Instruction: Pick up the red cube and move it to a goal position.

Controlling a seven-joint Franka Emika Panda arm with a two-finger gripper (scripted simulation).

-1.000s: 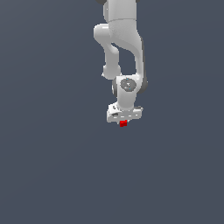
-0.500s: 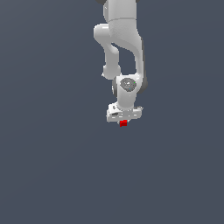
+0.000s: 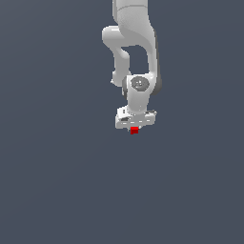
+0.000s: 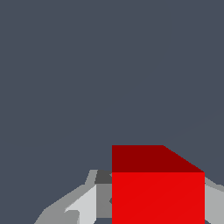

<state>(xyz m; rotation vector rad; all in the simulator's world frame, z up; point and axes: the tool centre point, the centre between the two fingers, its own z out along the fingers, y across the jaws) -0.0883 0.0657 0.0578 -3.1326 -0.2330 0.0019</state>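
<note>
The red cube (image 3: 134,130) sits between the fingers of my white gripper (image 3: 135,127), just under the white hand at the end of the arm. In the wrist view the red cube (image 4: 157,192) fills the space between the two grey fingers (image 4: 81,208), and my gripper (image 4: 153,210) is shut on it. The fingertips are hidden behind the cube in the exterior view. No goal marker shows in either view.
The plain dark grey floor (image 3: 57,190) lies all around. The white arm (image 3: 136,43) reaches down from the top of the exterior view.
The gripper and the red cube in it have risen slightly in the exterior view. The grip looks the same.
</note>
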